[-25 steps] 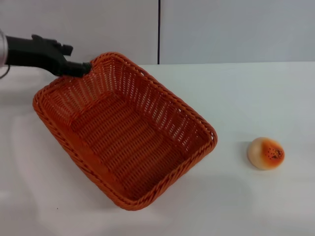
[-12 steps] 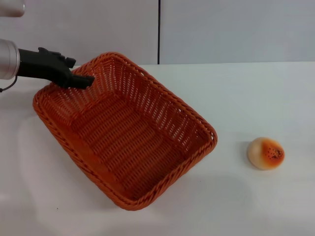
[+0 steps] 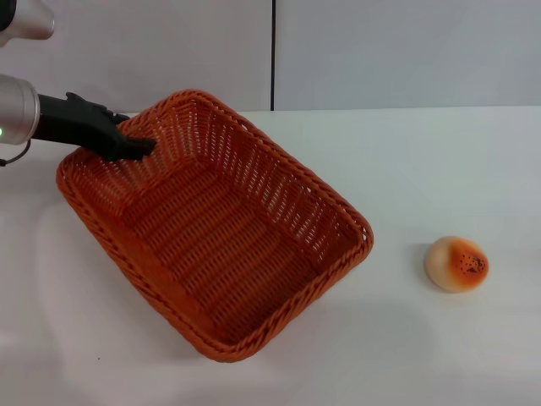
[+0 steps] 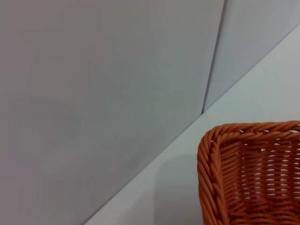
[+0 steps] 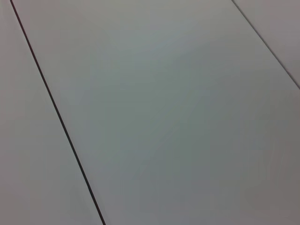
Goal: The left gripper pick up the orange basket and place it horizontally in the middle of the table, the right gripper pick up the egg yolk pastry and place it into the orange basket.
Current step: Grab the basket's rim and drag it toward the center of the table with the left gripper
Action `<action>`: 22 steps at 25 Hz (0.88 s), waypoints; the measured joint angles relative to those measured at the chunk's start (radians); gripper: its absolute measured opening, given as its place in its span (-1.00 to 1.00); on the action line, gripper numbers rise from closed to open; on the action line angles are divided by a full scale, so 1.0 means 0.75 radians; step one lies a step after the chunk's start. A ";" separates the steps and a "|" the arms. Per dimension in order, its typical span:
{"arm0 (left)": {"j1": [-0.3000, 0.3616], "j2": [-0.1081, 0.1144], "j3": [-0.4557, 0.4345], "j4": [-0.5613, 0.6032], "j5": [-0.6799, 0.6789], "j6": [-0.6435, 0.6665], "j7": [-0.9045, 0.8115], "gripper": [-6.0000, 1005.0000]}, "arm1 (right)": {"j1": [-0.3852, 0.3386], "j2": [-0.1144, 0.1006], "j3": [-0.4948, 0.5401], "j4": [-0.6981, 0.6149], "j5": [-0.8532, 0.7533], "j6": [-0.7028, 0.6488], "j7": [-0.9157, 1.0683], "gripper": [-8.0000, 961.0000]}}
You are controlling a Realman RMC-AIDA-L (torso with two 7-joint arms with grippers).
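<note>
The orange basket (image 3: pixel 215 224) lies diagonally on the white table (image 3: pixel 439 161), left of centre, its open side up. My left gripper (image 3: pixel 142 145) reaches in from the left, its black tip at the basket's far-left rim, just over the inside of that wall. One corner of the orange basket (image 4: pixel 251 176) shows in the left wrist view. The egg yolk pastry (image 3: pixel 456 264) sits alone on the table to the right of the basket, well apart from it. My right gripper is out of view.
A grey panelled wall (image 3: pixel 380 51) with a dark vertical seam stands behind the table. The right wrist view shows only wall panels (image 5: pixel 178 112). Bare tabletop lies between the basket and the pastry.
My left gripper has come down and a little to the right, from the top of the basket's far rim to just inside it. Basket and pastry have not moved.
</note>
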 joint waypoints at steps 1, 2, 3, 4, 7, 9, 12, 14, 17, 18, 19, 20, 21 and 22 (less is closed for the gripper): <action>0.001 0.000 0.000 0.000 0.000 0.001 0.000 0.37 | 0.002 0.000 0.000 0.000 0.000 0.000 0.000 0.56; 0.002 0.000 0.002 0.001 0.000 0.001 0.000 0.33 | 0.002 0.000 0.000 0.000 0.000 0.000 0.000 0.56; 0.002 0.000 0.002 0.001 0.000 0.001 0.000 0.30 | 0.002 0.000 0.000 0.000 0.000 0.000 0.000 0.56; 0.002 0.000 0.003 0.002 0.001 0.002 0.000 0.27 | 0.003 0.000 0.000 0.000 0.000 0.000 0.000 0.56; 0.003 0.000 0.004 0.002 0.002 0.003 0.000 0.08 | 0.005 0.000 0.000 0.000 0.000 0.000 0.000 0.56; 0.003 0.000 0.004 0.002 0.002 0.003 0.000 -0.04 | 0.006 0.000 0.000 0.000 0.000 0.000 0.000 0.55; 0.003 0.000 0.005 0.002 -0.003 0.008 0.000 -0.28 | 0.005 0.000 0.000 0.000 0.000 0.000 0.001 0.55; 0.002 0.000 0.000 0.004 -0.010 0.038 -0.011 -0.52 | 0.005 0.000 0.000 0.000 0.000 0.002 0.001 0.55; -0.004 0.000 -0.020 0.033 -0.043 0.121 -0.034 -0.61 | 0.005 0.000 0.000 0.000 0.000 0.010 0.001 0.55; -0.003 0.000 -0.031 0.062 -0.072 0.168 -0.052 -0.61 | 0.005 0.000 0.000 0.000 0.000 0.013 0.001 0.54; -0.003 0.000 -0.031 0.062 -0.072 0.168 -0.052 -0.61 | 0.005 0.000 0.000 0.000 0.000 0.016 0.001 0.54; 0.007 0.000 -0.036 0.090 -0.099 0.194 -0.068 -0.61 | 0.005 0.000 0.000 0.000 0.000 0.016 0.002 0.54; 0.028 0.003 -0.045 0.143 -0.156 0.241 -0.110 -0.61 | 0.005 0.000 0.000 0.000 0.000 0.017 0.002 0.54; 0.041 0.005 -0.054 0.175 -0.184 0.261 -0.153 -0.61 | 0.005 0.000 0.000 0.000 0.000 0.017 0.002 0.54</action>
